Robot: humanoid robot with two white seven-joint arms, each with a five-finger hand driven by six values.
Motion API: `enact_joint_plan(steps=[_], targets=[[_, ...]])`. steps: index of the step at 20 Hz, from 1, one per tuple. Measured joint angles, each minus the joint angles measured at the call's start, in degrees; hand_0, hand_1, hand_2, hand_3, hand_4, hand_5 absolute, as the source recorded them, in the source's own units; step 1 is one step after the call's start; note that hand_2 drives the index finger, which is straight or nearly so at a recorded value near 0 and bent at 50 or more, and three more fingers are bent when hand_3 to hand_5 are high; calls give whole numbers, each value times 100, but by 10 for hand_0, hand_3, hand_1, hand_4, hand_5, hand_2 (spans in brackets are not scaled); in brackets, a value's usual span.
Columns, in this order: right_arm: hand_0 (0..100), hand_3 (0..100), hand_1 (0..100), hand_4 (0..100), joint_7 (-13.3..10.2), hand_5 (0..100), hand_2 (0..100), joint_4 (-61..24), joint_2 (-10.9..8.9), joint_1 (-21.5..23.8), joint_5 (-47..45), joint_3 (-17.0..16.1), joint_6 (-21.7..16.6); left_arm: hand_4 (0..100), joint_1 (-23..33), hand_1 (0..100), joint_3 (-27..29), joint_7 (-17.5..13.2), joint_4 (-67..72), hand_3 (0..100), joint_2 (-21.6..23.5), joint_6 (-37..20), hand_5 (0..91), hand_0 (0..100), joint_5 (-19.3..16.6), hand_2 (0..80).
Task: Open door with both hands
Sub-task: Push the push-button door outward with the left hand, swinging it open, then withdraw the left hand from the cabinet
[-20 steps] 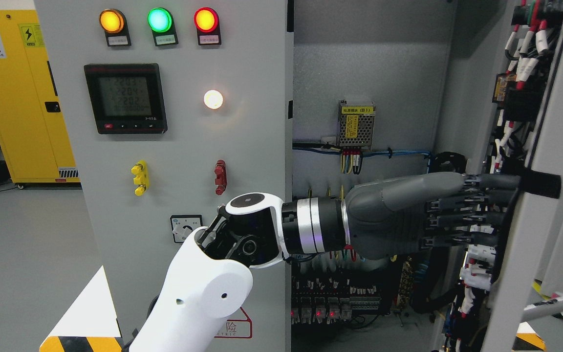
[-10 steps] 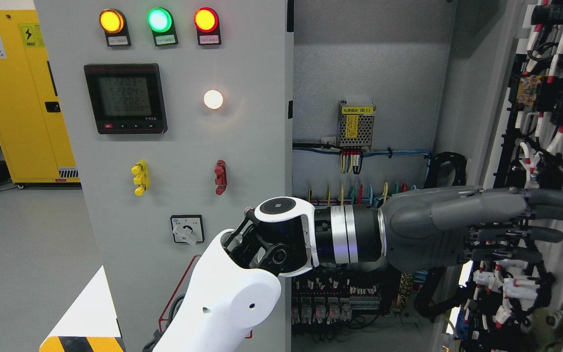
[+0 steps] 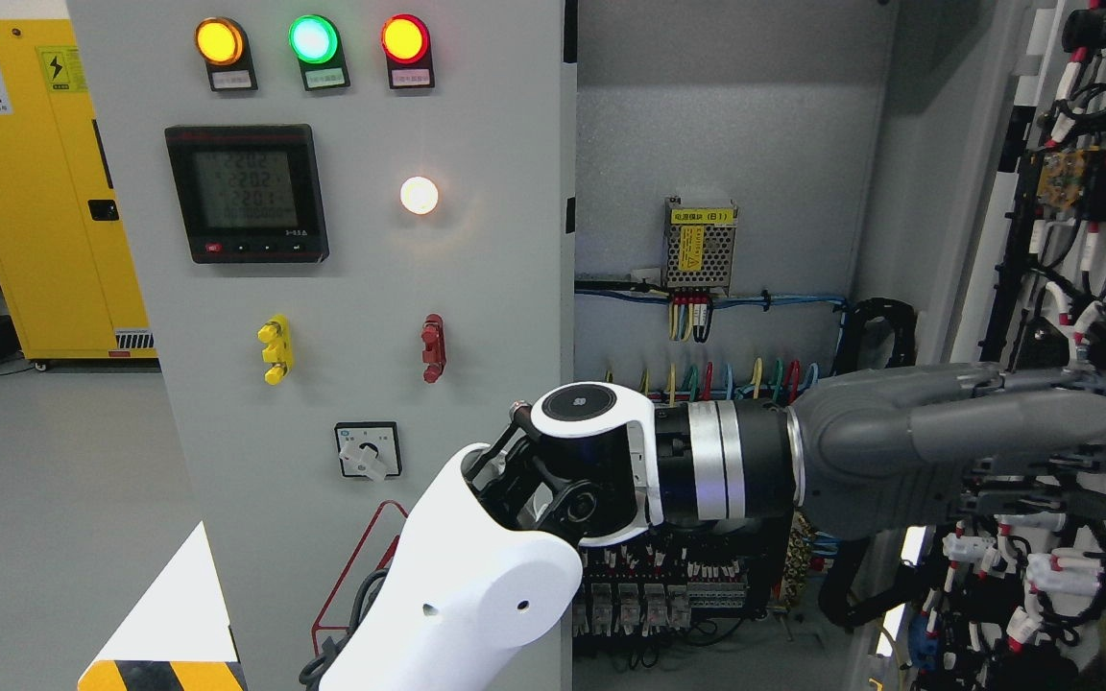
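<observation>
The grey left hand [image 3: 985, 451], fingers straight and holding nothing, lies against the swung-open grey cabinet door's wired inner face [image 3: 1081, 288] at right; a yellow "(B1)" label [image 3: 703, 216] shows inside.

Left hand [image 3: 985, 451] reaches across from lower left, fingers [image 3: 1043, 417] straight and spread flat against the inner face of the open right door [image 3: 1091, 240], among its wiring. Cabinet interior [image 3: 716, 192] exposed: small power supply [image 3: 700, 245] on the far wall, terminal rows below. Left panel [image 3: 361, 269] shows meter [image 3: 248, 192] and three lit lamps [image 3: 313, 40].
</observation>
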Motion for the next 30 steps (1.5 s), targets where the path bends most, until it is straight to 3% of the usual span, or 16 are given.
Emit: enact_joint_plan(steps=[19,30], targets=[[0,0,500,0,0,0,40,15,0,0,0,0,0,0,-158,556,-428,64,334,0,-68,-396,0,120,140,0],[0,0,500,0,0,0,40,17,0,0,0,0,0,0,189,556,-96,128,-86,0,119,-184,0,120,122,0]])
